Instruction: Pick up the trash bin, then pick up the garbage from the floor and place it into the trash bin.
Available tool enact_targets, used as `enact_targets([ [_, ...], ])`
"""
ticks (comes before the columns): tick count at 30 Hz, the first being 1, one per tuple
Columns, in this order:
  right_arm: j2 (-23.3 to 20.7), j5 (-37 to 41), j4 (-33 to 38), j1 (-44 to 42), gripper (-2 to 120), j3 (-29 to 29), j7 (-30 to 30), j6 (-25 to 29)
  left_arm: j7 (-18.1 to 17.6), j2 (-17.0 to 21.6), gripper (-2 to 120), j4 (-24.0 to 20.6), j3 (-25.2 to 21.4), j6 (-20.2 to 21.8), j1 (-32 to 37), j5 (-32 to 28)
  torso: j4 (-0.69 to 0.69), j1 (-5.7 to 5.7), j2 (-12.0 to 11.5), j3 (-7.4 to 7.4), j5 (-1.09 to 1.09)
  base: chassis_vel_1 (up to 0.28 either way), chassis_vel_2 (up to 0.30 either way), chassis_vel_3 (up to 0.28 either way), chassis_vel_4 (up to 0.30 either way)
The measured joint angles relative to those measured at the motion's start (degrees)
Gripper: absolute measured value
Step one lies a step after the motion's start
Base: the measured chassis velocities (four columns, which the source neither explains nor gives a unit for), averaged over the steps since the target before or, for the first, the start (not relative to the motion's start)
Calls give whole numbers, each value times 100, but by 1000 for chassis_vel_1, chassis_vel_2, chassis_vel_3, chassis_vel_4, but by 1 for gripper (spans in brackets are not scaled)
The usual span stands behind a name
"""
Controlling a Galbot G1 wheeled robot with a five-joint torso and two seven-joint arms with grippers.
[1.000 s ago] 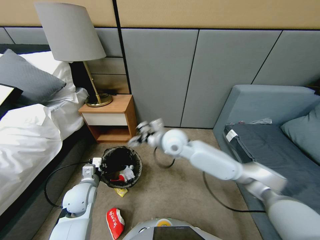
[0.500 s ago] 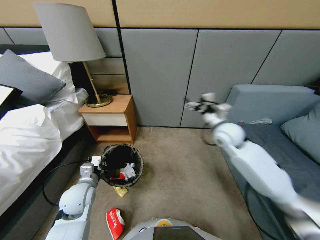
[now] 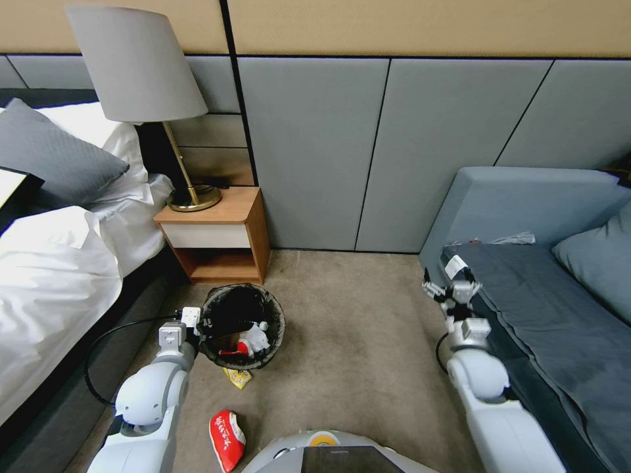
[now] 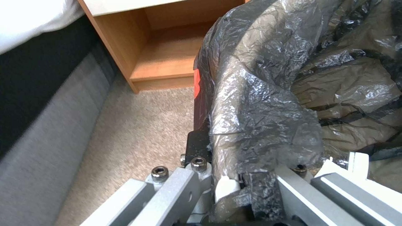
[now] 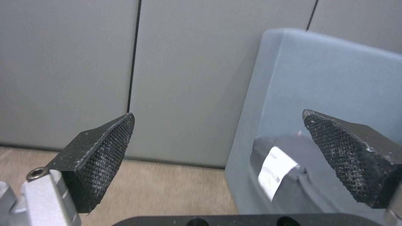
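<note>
The sofa [image 3: 559, 309] fills the right side, and the right gripper [image 3: 452, 290] hangs just beside its near corner, jaws wide apart with nothing between them; the right wrist view looks between the two pads [image 5: 105, 147] at the wall and sofa end. A careless swing from here could catch the sofa edge or the cable looping under that arm.

The bin [image 3: 241, 325] stands on the carpet in front of the nightstand [image 3: 217, 233], already holding some litter. The left gripper [image 3: 190, 322] is at its near-left rim, closed on the rim with the black liner [image 4: 268, 103] bunched between the fingers. My worry is that the hold bears partly on slippery liner: a lift could slip, tilt the bin and spill what is inside.

Two wrappers lie outside: a red one [image 3: 227, 439] close to the robot's base, and a small yellow one [image 3: 238, 377] touching or just under the bin's near side. Shifting the bin could drag or hide the yellow one; the red one sits awkwardly near the base for a reach.
</note>
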Motion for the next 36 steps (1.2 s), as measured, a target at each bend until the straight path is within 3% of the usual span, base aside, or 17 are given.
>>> enact_targets([
  [17,72,-27,-165,36,100,-245,12,-2,-71,-53,0,56,-62,0,-34,-210,-1,0,0,0,1,16,22,17,20],
  [36,-75,-28,-240,137,100,-480,34,-41,-59,-17,0,47,-136,0,-4,-164,1,1,-1,0,0,97,102,94,102],
])
